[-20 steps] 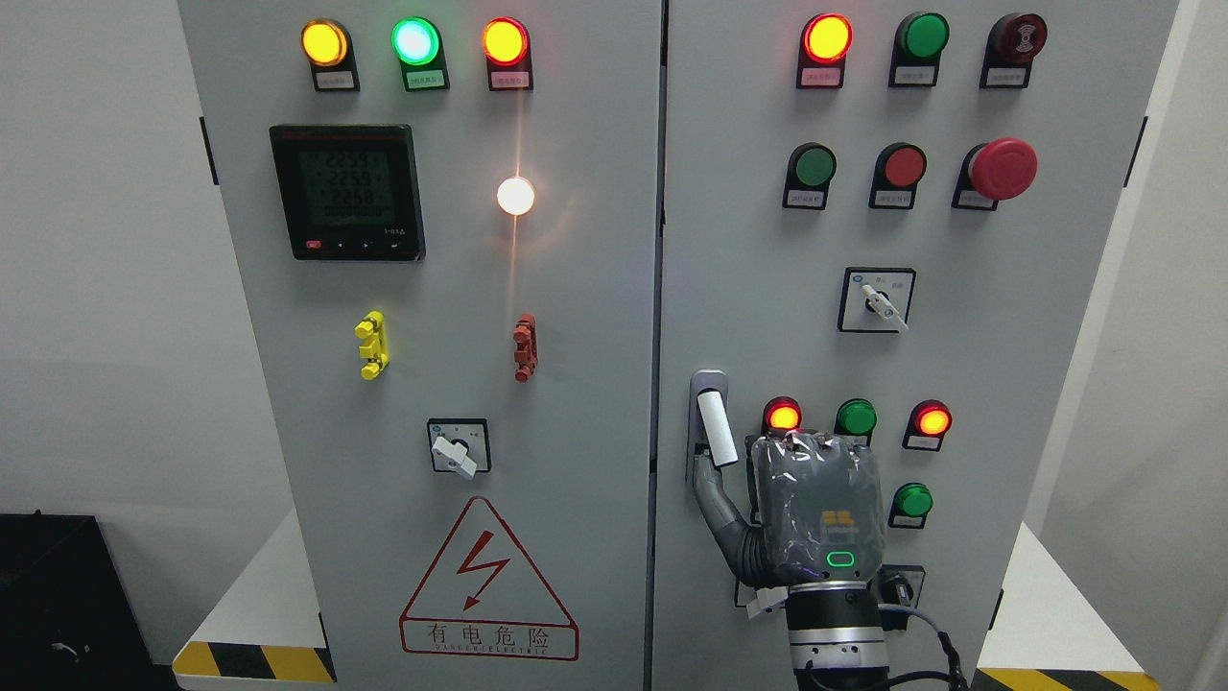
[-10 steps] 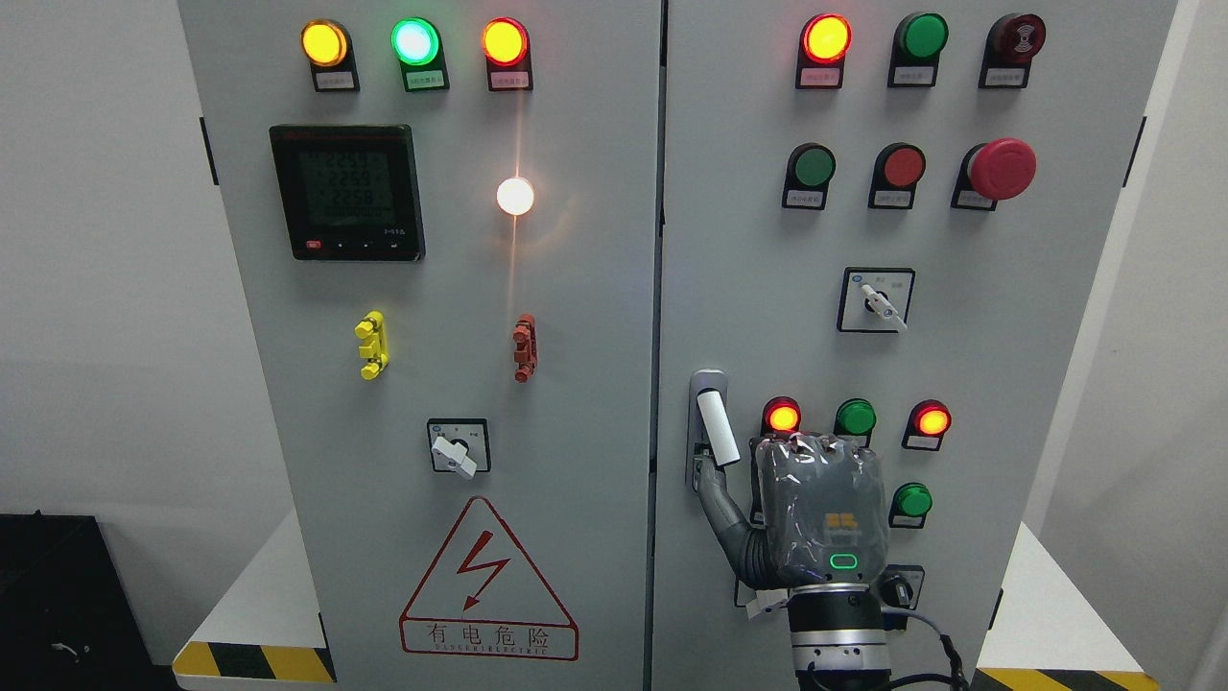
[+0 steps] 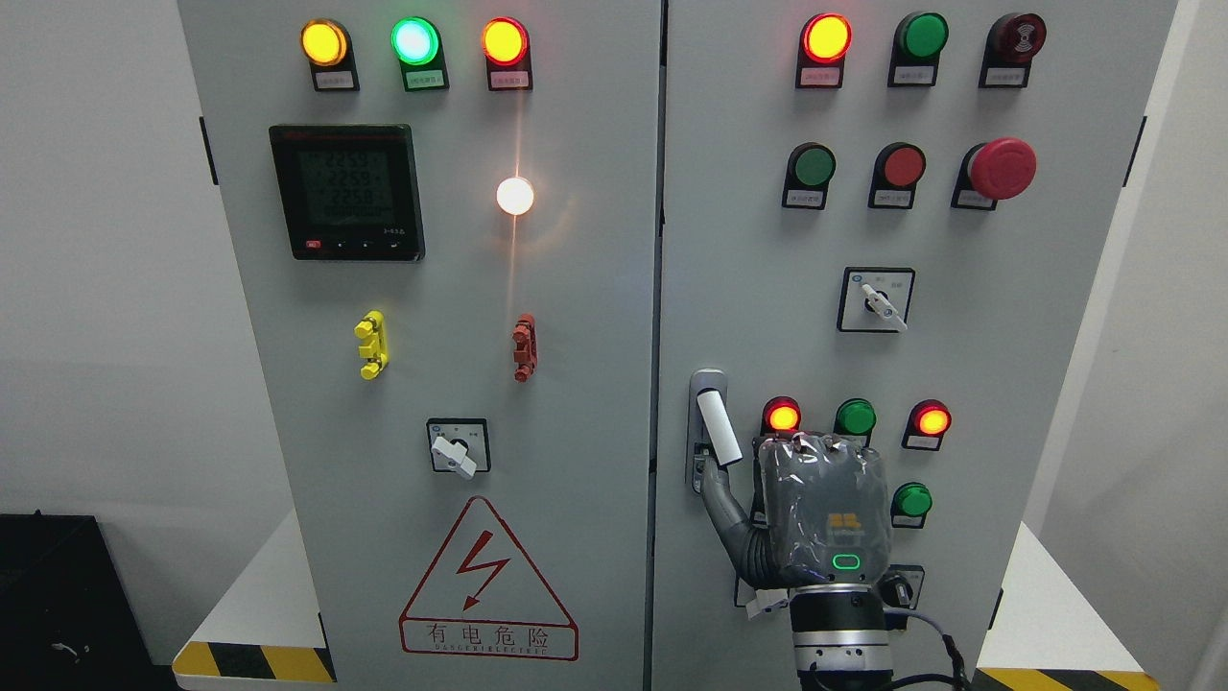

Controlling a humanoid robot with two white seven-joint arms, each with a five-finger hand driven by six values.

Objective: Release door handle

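The right hand (image 3: 820, 509) rose from the bottom edge of the frame, right of the middle, its grey back turned to the camera and a small green light glowing low on it. Its thumb reached up and to the left, the tip lying just under the lower end of the door handle (image 3: 718, 429); whether it touched the handle could not be told. The other fingers were curled forward out of sight behind the back of the hand, and how far they were closed could not be made out, nor whether they held anything.

The door handle, a white lever on a grey backing plate, stood at the left edge of the right cabinet door (image 3: 1007, 384), in the lower middle of the frame, tilted slightly with its lower end toward the right. Just right of it sat a lit red lamp (image 3: 783, 416), a green button (image 3: 855, 417) and another lit red lamp (image 3: 932, 420).

On the left cabinet door (image 3: 595, 288), a digital meter (image 3: 347, 192) sat in the upper left and a triangular warning sign (image 3: 487, 581) at the bottom. A red mushroom button (image 3: 1003, 168) stood out in the upper right.
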